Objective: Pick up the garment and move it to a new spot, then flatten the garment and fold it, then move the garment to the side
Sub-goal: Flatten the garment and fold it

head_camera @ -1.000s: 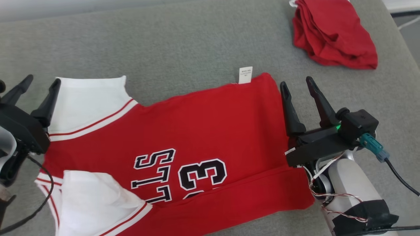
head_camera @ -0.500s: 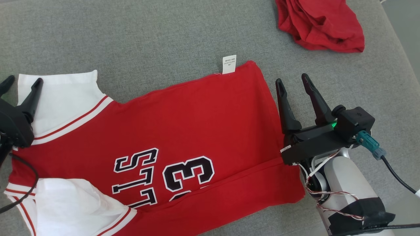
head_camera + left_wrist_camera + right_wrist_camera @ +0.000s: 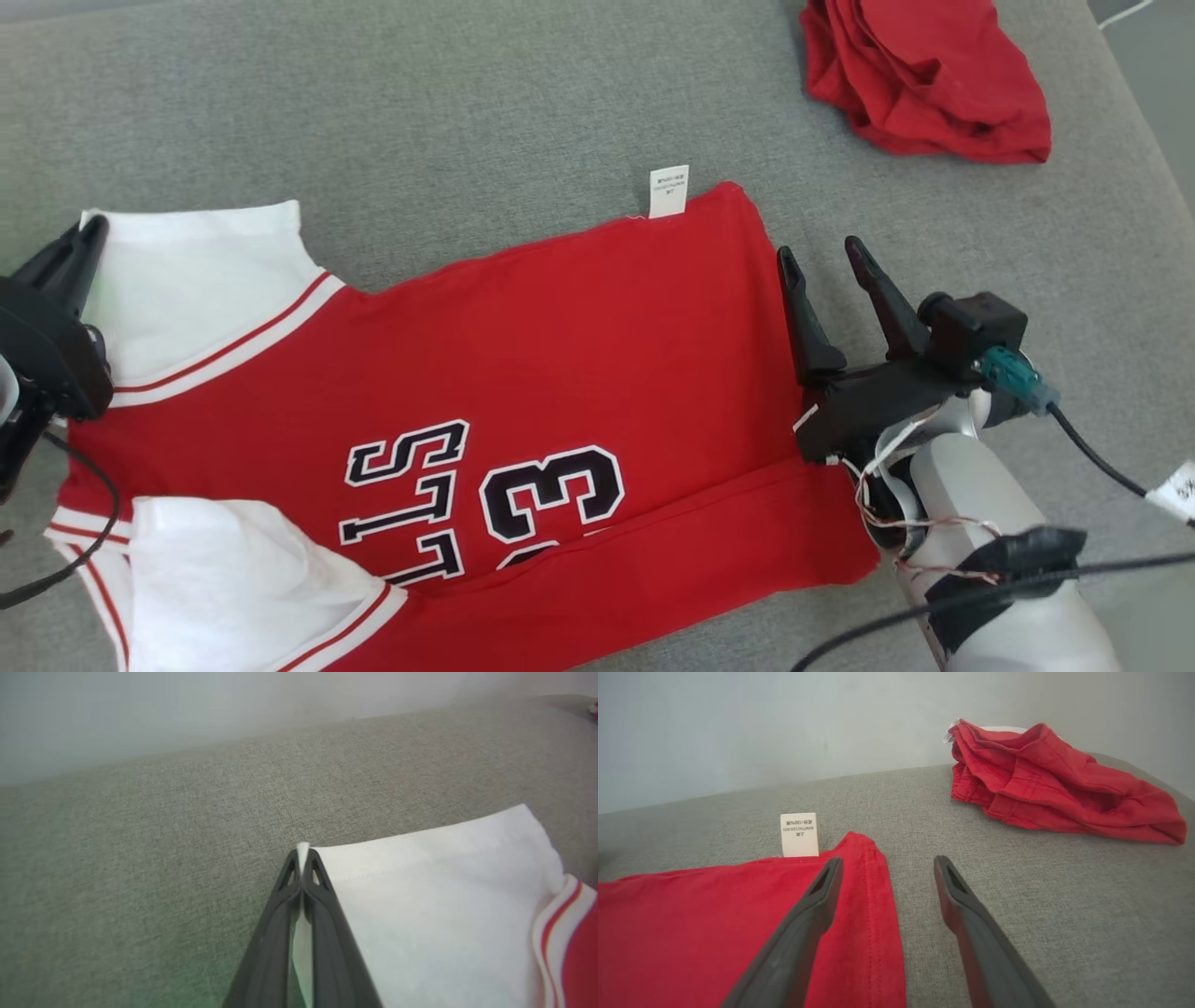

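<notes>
Pinching the flattened garment (image 3: 560, 355) by its white sleeve (image 3: 420, 896), left gripper (image 3: 302, 858) readies the fold; right gripper (image 3: 820, 247) released; side move pending.

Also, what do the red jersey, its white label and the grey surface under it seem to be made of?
Jersey: soft matte knit, perhaps cotton; it lies limp, with stitched hems.
Label: thin printed fabric or paper-like tape; it stays flat, unclear which.
Grey surface: coarse woven upholstery cloth, matte; the weave shows.

Open grey cushion (image 3: 467, 112) beyond jersey (image 3: 560, 336); red heap (image 3: 924, 75) far right
</notes>
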`<state>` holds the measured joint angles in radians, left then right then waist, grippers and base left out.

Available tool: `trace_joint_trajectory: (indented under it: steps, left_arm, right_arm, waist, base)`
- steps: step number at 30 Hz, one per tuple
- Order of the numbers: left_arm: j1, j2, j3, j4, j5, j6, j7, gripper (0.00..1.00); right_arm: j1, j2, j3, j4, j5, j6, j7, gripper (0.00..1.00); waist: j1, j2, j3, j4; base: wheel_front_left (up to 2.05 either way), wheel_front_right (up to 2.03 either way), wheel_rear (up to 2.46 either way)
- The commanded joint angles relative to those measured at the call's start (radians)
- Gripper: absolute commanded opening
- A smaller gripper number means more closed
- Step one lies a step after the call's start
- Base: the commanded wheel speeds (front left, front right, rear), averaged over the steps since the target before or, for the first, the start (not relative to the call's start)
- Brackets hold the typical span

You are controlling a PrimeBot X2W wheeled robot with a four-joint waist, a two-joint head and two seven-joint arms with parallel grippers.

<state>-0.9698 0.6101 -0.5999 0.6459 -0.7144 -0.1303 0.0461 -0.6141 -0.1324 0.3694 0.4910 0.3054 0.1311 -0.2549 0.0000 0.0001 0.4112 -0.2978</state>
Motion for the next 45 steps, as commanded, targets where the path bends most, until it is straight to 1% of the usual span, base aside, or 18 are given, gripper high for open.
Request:
trace_joint_trajectory:
  steps: [1, 6, 12, 16, 19, 26, 29, 30, 31, 32, 33, 34, 35, 36, 40, 42, 45]
  left_arm:
    - [-0.015, 0.012, -0.009, -0.006, -0.014, 0.001, -0.023, 0.00]
    - [-0.008, 0.014, -0.042, -0.064, -0.017, 0.001, -0.093, 0.00]
    - [0.010, 0.016, -0.066, -0.144, -0.006, 0.001, -0.138, 0.00]
    - [0.014, 0.022, -0.071, -0.205, 0.004, 0.009, -0.155, 0.00]
    - [0.032, 0.028, -0.071, -0.258, 0.008, 0.023, -0.158, 0.00]
    - [0.057, 0.040, -0.073, -0.359, 0.008, 0.054, -0.140, 0.00]
    - [0.059, 0.045, -0.074, -0.388, 0.008, 0.065, -0.137, 0.00]
    - [0.063, 0.047, -0.075, -0.396, 0.008, 0.069, -0.135, 0.00]
    - [0.067, 0.050, -0.075, -0.403, 0.008, 0.070, -0.134, 0.00]
    - [0.069, 0.049, -0.077, -0.410, 0.008, 0.070, -0.132, 0.00]
    - [0.070, 0.050, -0.077, -0.415, 0.008, 0.072, -0.132, 0.00]
    - [0.070, 0.050, -0.077, -0.415, 0.008, 0.072, -0.132, 0.00]
    - [0.071, 0.051, -0.078, -0.418, 0.008, 0.075, -0.131, 0.00]
    - [0.071, 0.051, -0.079, -0.422, 0.008, 0.077, -0.130, 0.00]
    - [0.075, 0.055, -0.076, -0.429, 0.010, 0.080, -0.144, 0.00]
    - [0.081, 0.055, -0.065, -0.433, 0.005, 0.089, -0.170, 0.00]
    - [0.112, 0.053, -0.067, -0.442, -0.001, 0.096, -0.192, 0.00]
  right_arm:
    - [-0.023, -0.004, 0.003, 0.025, 0.015, -0.001, 0.009, 1.00]
    - [-0.092, -0.021, -0.003, 0.129, 0.059, -0.001, 0.048, 1.00]
    - [-0.172, -0.036, 0.003, 0.226, 0.101, -0.001, 0.088, 1.00]
    - [-0.219, -0.043, 0.021, 0.288, 0.122, -0.001, 0.123, 1.00]
    - [-0.251, -0.047, 0.026, 0.336, 0.131, -0.001, 0.141, 1.00]
    - [-0.303, -0.050, 0.018, 0.435, 0.150, -0.001, 0.137, 1.00]
    - [-0.324, -0.040, 0.022, 0.477, 0.158, -0.001, 0.135, 0.93]
    - [-0.331, -0.038, 0.024, 0.493, 0.160, -0.001, 0.140, 0.87]
    - [-0.338, -0.036, 0.025, 0.505, 0.160, -0.001, 0.140, 0.48]
    - [-0.346, -0.034, 0.027, 0.516, 0.163, -0.001, 0.135, 0.41]
    - [-0.352, -0.032, 0.028, 0.528, 0.167, -0.001, 0.131, 0.38]
    - [-0.352, -0.032, 0.028, 0.528, 0.167, -0.001, 0.131, 0.38]
    - [-0.362, -0.033, 0.026, 0.538, 0.168, -0.001, 0.121, 0.03]
    - [-0.370, -0.036, 0.024, 0.552, 0.163, -0.001, 0.112, 0.00]
    - [-0.394, -0.034, 0.026, 0.592, 0.149, -0.001, 0.069, 0.00]
    - [-0.400, -0.040, 0.031, 0.602, 0.143, -0.001, 0.033, 0.00]
    - [-0.370, -0.040, 0.041, 0.584, 0.151, -0.001, 0.007, 0.00]
  waist:
    - [0.0000, -0.0001, -0.010, 0.014]
    - [0.0000, -0.0001, -0.021, 0.049]
    - [0.0000, -0.0001, -0.025, 0.093]
    - [0.0000, -0.0001, -0.026, 0.113]
    - [0.0000, -0.0001, -0.028, 0.128]
    - [0.0000, -0.0001, -0.025, 0.157]
    - [0.0000, -0.0001, -0.020, 0.164]
    - [0.0000, -0.0001, -0.018, 0.165]
    - [0.0000, -0.0001, -0.016, 0.166]
    - [0.0000, -0.0001, -0.014, 0.168]
    - [0.0000, -0.0001, -0.012, 0.169]
    - [0.0000, -0.0001, -0.012, 0.169]
    - [0.0000, -0.0001, -0.011, 0.170]
    - [0.0000, -0.0001, -0.009, 0.172]
    - [0.0000, -0.0001, -0.012, 0.179]
    - [0.0000, -0.0001, -0.027, 0.180]
    - [0.0000, -0.0001, -0.050, 0.184]
  base:
    - [0.00, 0.00, 0.00]
    - [0.00, 0.00, 0.00]
    - [0.00, 0.00, 0.00]
    - [0.00, 0.00, 0.00]
    - [0.00, 0.00, 0.00]
    - [0.00, 0.00, 0.00]
    - [0.00, 0.00, 0.00]
    - [0.00, 0.00, 0.00]
    - [0.00, 0.00, 0.00]
    - [0.00, 0.00, 0.00]
    - [0.00, 0.00, 0.00]
    - [0.00, 0.00, 0.00]
    - [0.00, 0.00, 0.00]
    - [0.00, 0.00, 0.00]
    - [0.00, 0.00, 0.00]
    - [0.00, 0.00, 0.00]
    - [0.00, 0.00, 0.00]
